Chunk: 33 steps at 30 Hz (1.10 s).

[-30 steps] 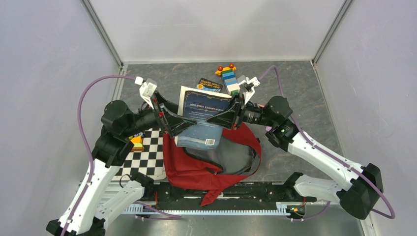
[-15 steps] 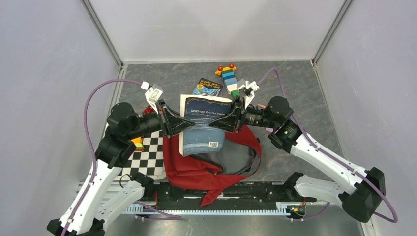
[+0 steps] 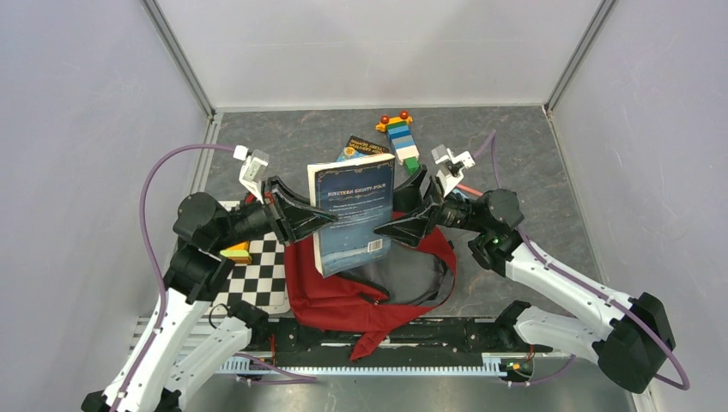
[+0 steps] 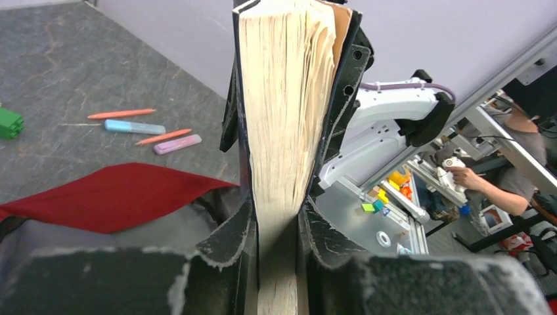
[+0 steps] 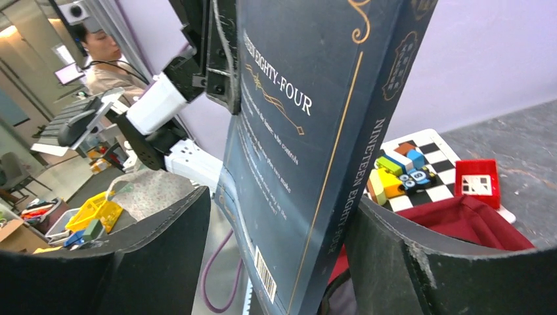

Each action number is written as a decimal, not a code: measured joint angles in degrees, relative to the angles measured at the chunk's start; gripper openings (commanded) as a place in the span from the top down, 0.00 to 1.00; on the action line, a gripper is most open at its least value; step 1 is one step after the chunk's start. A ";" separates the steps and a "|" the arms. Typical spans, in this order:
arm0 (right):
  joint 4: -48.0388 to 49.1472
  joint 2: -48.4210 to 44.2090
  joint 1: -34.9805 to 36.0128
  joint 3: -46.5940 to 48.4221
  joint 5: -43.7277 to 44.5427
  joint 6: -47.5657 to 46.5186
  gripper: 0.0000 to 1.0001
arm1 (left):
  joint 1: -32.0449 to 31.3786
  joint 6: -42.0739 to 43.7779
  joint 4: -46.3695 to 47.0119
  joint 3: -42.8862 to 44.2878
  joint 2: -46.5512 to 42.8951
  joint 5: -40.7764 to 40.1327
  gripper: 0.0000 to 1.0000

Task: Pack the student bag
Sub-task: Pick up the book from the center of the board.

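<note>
A dark-blue paperback book [image 3: 354,210] hangs tilted upright over the mouth of the student bag [image 3: 330,296], a dark-red backpack with a grey lining. My left gripper [image 3: 319,220] is shut on the book's page edge [image 4: 286,118], both fingers pressed against its covers. From the right, my right gripper [image 3: 388,228] stands open around the spine [image 5: 309,131]. A clear gap shows on the cover side, and the other finger sits close beside the spine. The bag's red fabric [image 5: 460,220] lies below the book.
A checkerboard [image 3: 257,275] with toy blocks [image 5: 394,174] lies left of the bag, and a small red box [image 5: 477,182] sits beside it. A coloured block tower [image 3: 400,137] and a small dark booklet [image 3: 356,146] lie behind. Pens [image 4: 134,126] rest on the grey table.
The book is still held up tilted over the bag. My left gripper has shut on it, and my right gripper has opened and let it go.
</note>
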 measured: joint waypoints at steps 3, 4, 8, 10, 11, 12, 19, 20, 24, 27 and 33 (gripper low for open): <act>2.97 0.07 0.00 -0.17 -0.79 1.79 0.29 | -0.02 -2.54 4.33 -1.79 -0.15 0.31 0.98; 3.85 0.11 0.00 -0.17 -0.90 2.23 0.34 | -0.02 -3.10 5.16 -2.21 -0.15 0.39 0.98; 6.14 0.66 -0.11 -0.17 -1.40 3.61 0.76 | -0.02 -4.79 7.85 -3.04 -0.04 1.14 0.97; 6.88 1.01 -0.17 -0.15 -1.90 5.18 1.00 | -0.02 -4.96 8.59 -3.41 -0.07 1.70 0.72; 7.02 1.01 -0.13 -0.15 -1.97 5.11 1.00 | -0.02 -4.96 8.57 -3.63 -0.13 1.75 0.43; 6.88 0.96 -0.11 -0.15 -1.95 5.07 1.00 | -0.04 -4.94 8.39 -3.69 -0.17 1.66 0.25; -18.93 -4.79 0.17 1.16 11.30 -5.07 1.00 | -0.09 1.57 -5.81 -3.50 -0.52 -13.42 0.00; -26.03 -6.03 0.17 2.25 16.81 -7.34 1.00 | -0.07 2.12 -8.94 -3.54 -0.33 -16.70 0.00; -44.89 -8.46 -0.07 5.22 34.10 -12.92 1.00 | -0.22 1.99 -16.59 -5.81 0.90 -25.66 0.00; -55.78 -9.94 -0.44 5.40 44.30 -15.39 1.00 | -3.02 0.46 -21.20 -7.58 3.21 -31.89 0.00; -68.32 -13.46 -0.42 5.40 54.99 -16.83 1.00 | -20.50 -2.05 -28.37 -3.30 15.74 -47.69 0.00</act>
